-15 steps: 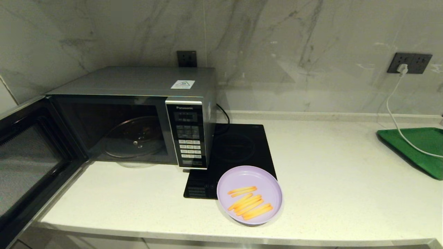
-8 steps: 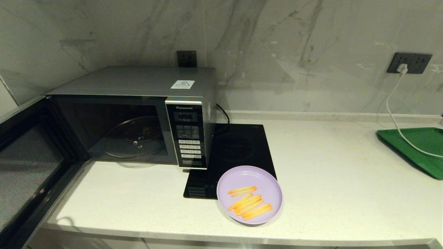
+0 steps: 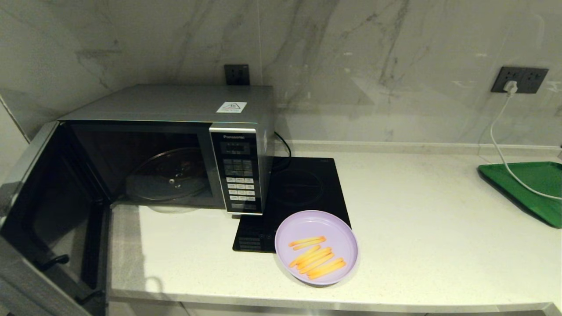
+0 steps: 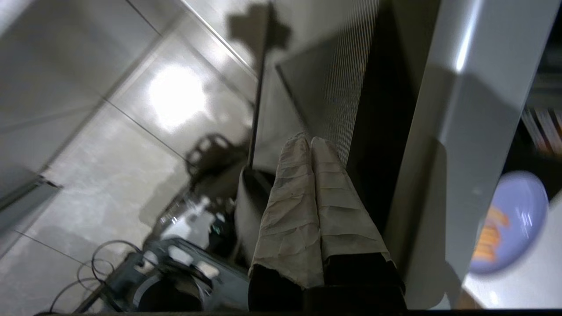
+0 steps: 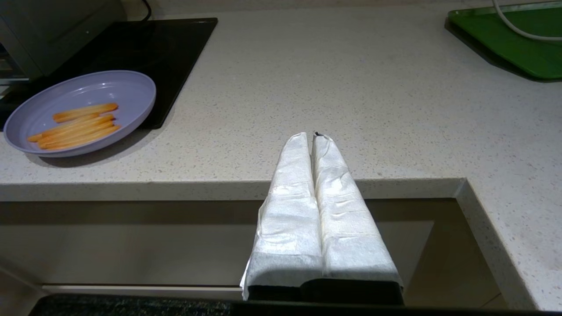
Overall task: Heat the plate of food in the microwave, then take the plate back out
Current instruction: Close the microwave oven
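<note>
The lilac plate of food with orange fries sits near the counter's front, partly over the black hob. The microwave stands at the back left with its door hanging open and the glass turntable bare inside. My left gripper is shut and empty beside the door's dark mesh window, outside the head view. The plate shows beyond the door's silver edge. My right gripper is shut and empty at the counter's front edge, right of the plate.
A green tray lies at the far right with a white cable running across it from a wall socket. Bare counter stretches between the plate and the tray. The open door juts out past the counter's left front.
The microwave door has swung from wide open toward the cavity and now stands roughly square to the front. The plate has not moved.
</note>
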